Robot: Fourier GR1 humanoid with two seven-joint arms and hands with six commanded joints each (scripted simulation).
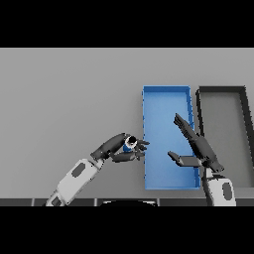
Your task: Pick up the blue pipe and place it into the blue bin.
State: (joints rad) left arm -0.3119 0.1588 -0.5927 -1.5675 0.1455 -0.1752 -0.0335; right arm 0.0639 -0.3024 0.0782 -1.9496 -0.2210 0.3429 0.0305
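On the grey table [64, 94], a blue bin [166, 101] lies right of centre, a long open tray with its short ends toward the far and near sides, and just beside it on the right lies a dark grey bin [222, 90] of much the same shape, the two close together with a thin strip of table between them. Left of the blue bin, the left hand [119, 149] comes in from the lower left on its white and grey arm, and its fingers and thumb are curled round the blue pipe [128, 145], a small blue piece of which only a bit shows between the dark fingers, with a pale ring at its upper end. The pipe sits at the bin's left wall, about level with the near half of the tray; whether it is raised above the table or touching it cannot be told from this view. The fingertips of the left hand reach just over the bin's left rim. The right hand [198, 149] rises from the lower right edge and shows over the right side of the blue bin, its fingers straight and pointing toward the far left, its thumb stretched out leftward over the bin floor, holding nothing
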